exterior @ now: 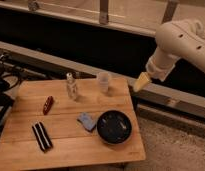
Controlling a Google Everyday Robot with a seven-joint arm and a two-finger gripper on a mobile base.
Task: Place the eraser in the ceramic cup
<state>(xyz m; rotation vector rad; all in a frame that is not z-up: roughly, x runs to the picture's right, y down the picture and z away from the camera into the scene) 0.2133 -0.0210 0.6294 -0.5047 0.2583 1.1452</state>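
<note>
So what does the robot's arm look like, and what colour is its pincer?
The arm is white, fat and rounded, like smooth tubes, with a few small dark dots on its shell. The pincer at its tip is pale yellow and wedge-shaped, hanging at the upper right, just past the far right corner of the wooden table. No cables or writing show.
</note>
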